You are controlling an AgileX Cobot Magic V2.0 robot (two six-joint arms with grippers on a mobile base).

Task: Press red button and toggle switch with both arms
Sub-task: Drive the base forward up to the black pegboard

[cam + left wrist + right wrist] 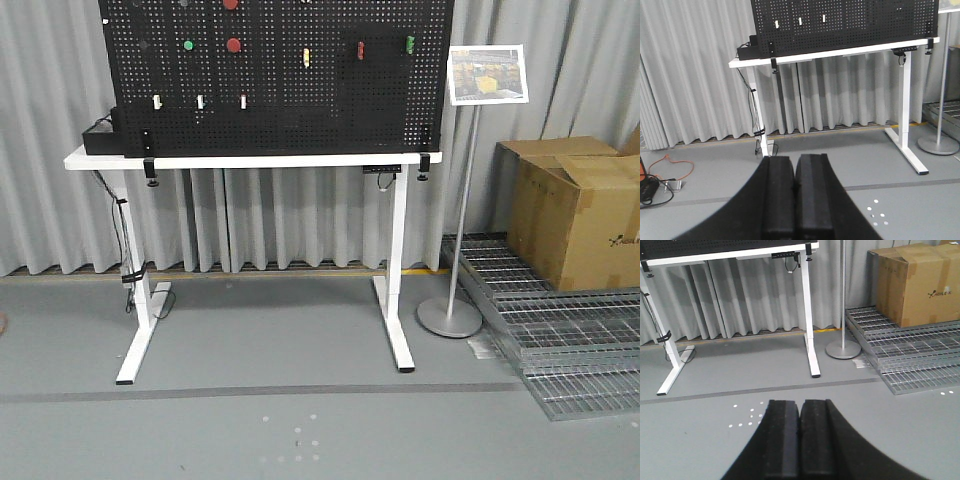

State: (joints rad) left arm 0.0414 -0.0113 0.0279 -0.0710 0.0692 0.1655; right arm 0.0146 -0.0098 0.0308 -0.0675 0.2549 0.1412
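Note:
On the black pegboard (300,110) standing on a white table (250,159), a round red button (233,45) sits right of a small green button (188,44). Another red cap (231,3) is cut off by the top edge. Three small white toggle switches (200,101) form a lower row, also visible in the left wrist view as white toggle switches (800,21). Yellow, red and green switches (306,57) lie further right. My left gripper (795,160) and right gripper (800,404) are both shut on nothing, well above the floor, far from the board. Neither appears in the front view.
A sign on a metal stand (455,315) stands right of the table. A cardboard box (575,210) rests on metal grates (560,340) further right. Cables hang by the left table leg (130,280). An orange cable (665,162) lies on the floor at left.

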